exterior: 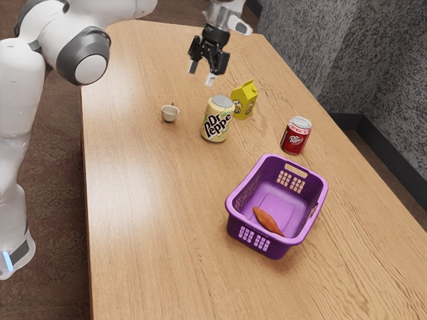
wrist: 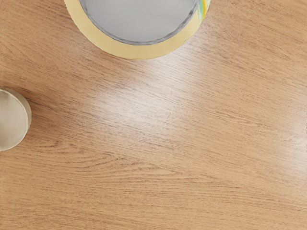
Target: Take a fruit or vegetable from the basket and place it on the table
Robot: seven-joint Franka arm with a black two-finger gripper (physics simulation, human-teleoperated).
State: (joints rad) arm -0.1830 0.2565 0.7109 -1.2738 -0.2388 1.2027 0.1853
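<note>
Grey walls (exterior: 303, 50) are closing in the upper right of the exterior view, and a wooden bench (exterior: 143, 200) is spreading across its middle. The white arm (exterior: 13, 127) is standing at the left, and a purple basket (exterior: 280, 249) is sitting lower right. The fingers (exterior: 211, 79) are hanging spread and empty near the top centre, above the bench and well apart from the basket. A yellow can (exterior: 216, 124) is standing below them, close enough that a low sweep toward the basket could be knocking it over, or the yellow carton (exterior: 244, 101) just beside it. A red can (exterior: 295, 137) is standing behind the basket, and a small cup (exterior: 169, 115) is resting left of centre. What looks like a sweet potato (exterior: 267, 221) is lying inside the basket, near its lower wall. That closeness could be making a finger strike the rim; pinching a tapered end could be letting it roll or slip; lifting too little could be dragging the basket along.
</note>
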